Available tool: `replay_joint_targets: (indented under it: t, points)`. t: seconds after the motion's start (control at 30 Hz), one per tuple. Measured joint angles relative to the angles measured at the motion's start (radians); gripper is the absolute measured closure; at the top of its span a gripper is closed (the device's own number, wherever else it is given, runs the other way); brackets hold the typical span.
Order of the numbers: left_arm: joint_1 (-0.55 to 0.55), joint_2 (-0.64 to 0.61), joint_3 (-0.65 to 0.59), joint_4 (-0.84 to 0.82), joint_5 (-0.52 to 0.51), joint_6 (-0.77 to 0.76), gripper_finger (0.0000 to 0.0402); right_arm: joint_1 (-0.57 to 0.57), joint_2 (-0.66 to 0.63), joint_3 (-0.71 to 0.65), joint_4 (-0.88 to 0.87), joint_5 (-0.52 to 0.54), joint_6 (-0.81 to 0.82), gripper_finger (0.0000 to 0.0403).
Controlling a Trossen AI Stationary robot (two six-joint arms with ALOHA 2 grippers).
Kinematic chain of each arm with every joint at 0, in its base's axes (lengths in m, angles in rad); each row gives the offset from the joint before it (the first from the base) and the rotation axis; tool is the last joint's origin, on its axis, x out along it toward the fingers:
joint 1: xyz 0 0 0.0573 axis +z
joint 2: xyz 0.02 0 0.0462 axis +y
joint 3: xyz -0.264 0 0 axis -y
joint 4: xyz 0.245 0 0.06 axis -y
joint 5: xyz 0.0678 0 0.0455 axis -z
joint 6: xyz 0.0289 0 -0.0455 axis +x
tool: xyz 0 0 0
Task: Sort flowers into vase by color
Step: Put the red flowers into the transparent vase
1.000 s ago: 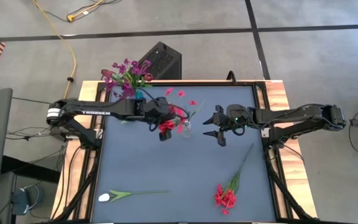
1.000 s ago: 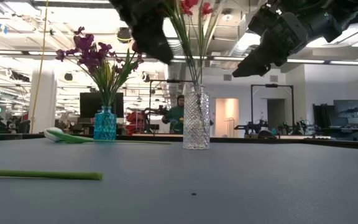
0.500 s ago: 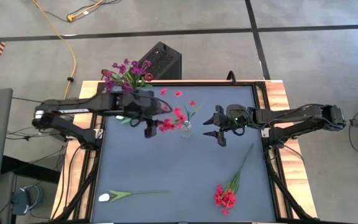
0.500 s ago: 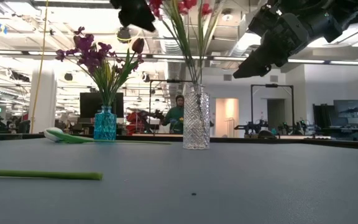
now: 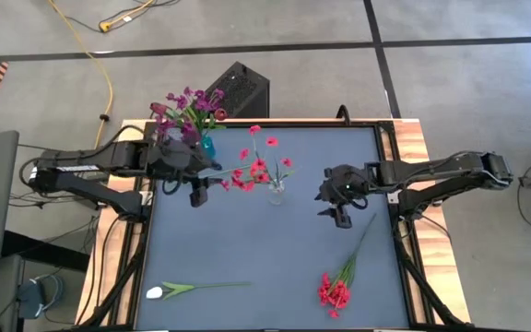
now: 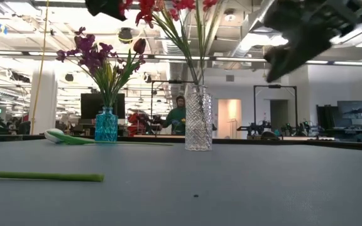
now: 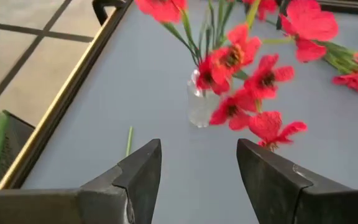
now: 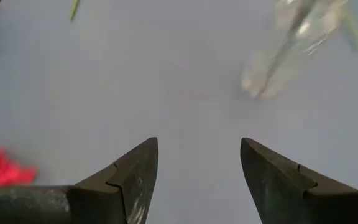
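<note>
One red flower cluster (image 5: 336, 290) lies diagonal, blooms nearside.

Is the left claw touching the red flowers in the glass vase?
Apart. In the left wrist view the left gripper is open and empty, with bare table between its fingers and the red flowers in the vase.

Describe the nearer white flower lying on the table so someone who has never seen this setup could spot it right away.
Start at the dark table and go to its near left corner, on the left arm's side, far from both vases. There the white flower lies flat, a single stem with long green leaves pointing toward the table's middle. The other loose flowers are the red bunch, toward the right, and another white flower, at the back left by the teal vase.
</note>
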Motion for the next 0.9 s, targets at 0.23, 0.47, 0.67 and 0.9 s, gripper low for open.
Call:
replay_joint_targets:
  t: [0.23,0.47,0.67,0.9]
  points:
    - [-0.093,-0.017,-0.100,0.016,-0.091,-0.049,0.0214,0.104,0.000,0.007,-0.250,0.000,-0.160,0.0148]
    - [-0.141,-0.017,-0.178,0.084,-0.143,-0.049,0.0221,0.255,0.002,0.007,-0.292,-0.001,-0.122,0.0148]
    - [-0.158,-0.015,-0.235,0.185,-0.142,-0.012,0.0221,0.372,0.059,0.007,-0.299,-0.004,-0.122,0.0148]
    - [-0.191,-0.021,-0.345,0.284,-0.139,-0.009,0.0221,0.444,0.253,0.006,-0.308,-0.030,-0.122,0.0148]
